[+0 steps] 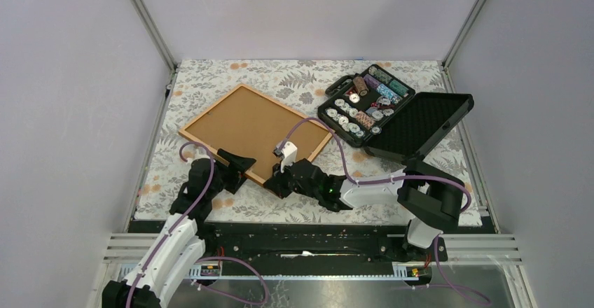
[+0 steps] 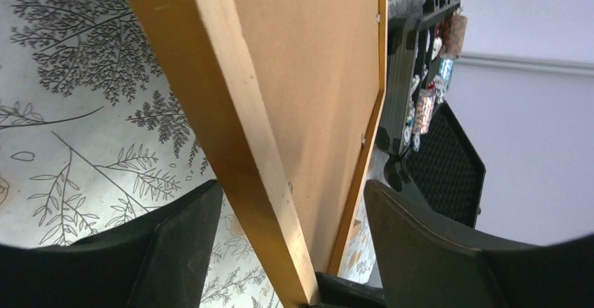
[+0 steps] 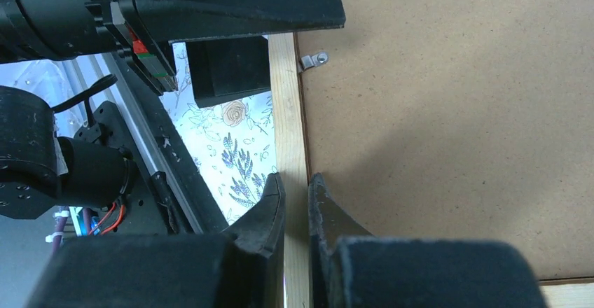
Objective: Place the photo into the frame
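The frame [image 1: 210,107] is back-up, its near edge held up off the table, with a thin tan wooden border and a brown backing board [image 1: 256,122] filling it. The photo is hidden. My right gripper [image 1: 279,180] is shut on the frame's near border [image 3: 286,98], one finger on each side of the wood [image 3: 295,179]. My left gripper [image 1: 244,168] is open at the frame's near left part. Its fingers straddle the border [image 2: 231,133] with a gap on both sides [image 2: 291,189]. A small metal clip [image 3: 313,60] sits on the backing board [image 3: 448,112].
An open black case [image 1: 364,101] holding several poker chips stands at the back right, its foam-lined lid [image 1: 420,122] lying flat beside the frame's right corner. A floral cloth [image 1: 301,77] covers the table. Enclosure walls stand on three sides.
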Robot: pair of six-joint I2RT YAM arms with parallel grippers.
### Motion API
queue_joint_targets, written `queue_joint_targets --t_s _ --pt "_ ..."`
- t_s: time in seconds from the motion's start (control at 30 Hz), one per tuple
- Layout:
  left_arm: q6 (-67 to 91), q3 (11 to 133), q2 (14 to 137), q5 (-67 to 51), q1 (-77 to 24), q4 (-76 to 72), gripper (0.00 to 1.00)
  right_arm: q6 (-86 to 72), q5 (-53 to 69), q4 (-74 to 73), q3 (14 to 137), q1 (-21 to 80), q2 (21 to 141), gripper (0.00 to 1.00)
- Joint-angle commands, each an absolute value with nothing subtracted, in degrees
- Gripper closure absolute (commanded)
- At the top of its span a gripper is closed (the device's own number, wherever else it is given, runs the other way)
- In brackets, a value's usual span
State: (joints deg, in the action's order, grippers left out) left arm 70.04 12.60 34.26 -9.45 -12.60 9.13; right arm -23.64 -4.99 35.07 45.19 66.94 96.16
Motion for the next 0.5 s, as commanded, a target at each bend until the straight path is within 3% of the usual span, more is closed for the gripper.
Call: queue_joint_targets --t_s 0.0,0.3,0.4,0.47 --pt "71.75 11.46 34.27 -12.16 -11.94 -1.74 0.26 -28.86 -9.09 37.57 47.71 65.15 93.01 1.00" --pt "65.24 12.35 34.72 -13.49 -10.00 -4.27 0.60 -27.32 -5.44 35.04 49.18 64.95 92.95 0.97" --pt "58.59 16.87 35.37 -13.57 -8.33 0.72 0.73 -25.84 -4.26 31.61 50.47 64.95 90.85 0.76" --pt "54.41 20.74 35.48 -12.69 -7.82 5.73 0.81 -23.82 -3.89 26.91 52.79 64.95 89.33 0.54"
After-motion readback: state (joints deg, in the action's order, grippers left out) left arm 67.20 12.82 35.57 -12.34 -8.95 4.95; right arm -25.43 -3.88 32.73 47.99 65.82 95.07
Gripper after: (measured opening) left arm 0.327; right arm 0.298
